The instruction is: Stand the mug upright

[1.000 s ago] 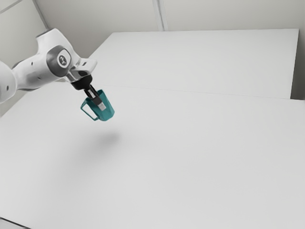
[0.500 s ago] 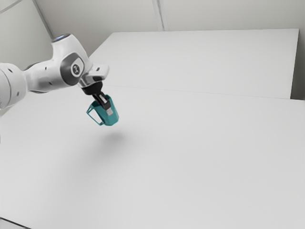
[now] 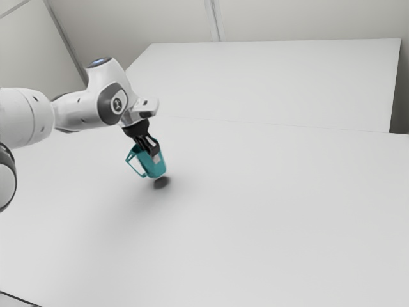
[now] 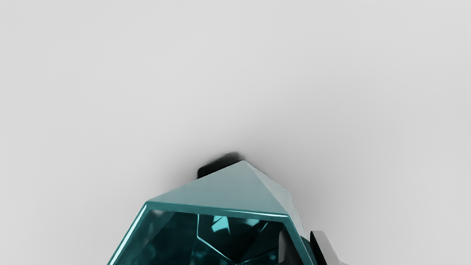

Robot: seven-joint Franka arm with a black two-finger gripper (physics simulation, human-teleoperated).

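In the exterior view my gripper points down and toward the view's right, shut on the wall of the teal mug. The mug hangs tilted just above the table, its handle toward the exterior view's left and a dark shadow close below its base. In the wrist view the teal mug shows its faceted side and open mouth. There the gripper has one finger inside the mouth and the other outside, with the mug's wall pinched between them.
The white table spreads out below and around the mug. A pale raised panel stands behind it, with grey walls beyond. No other objects are visible on the tabletop.
My hand has travelled toward the exterior view's right and downward, carrying the mug. The mug's shadow has become darker and closer to its base, and the mug leans a little less.
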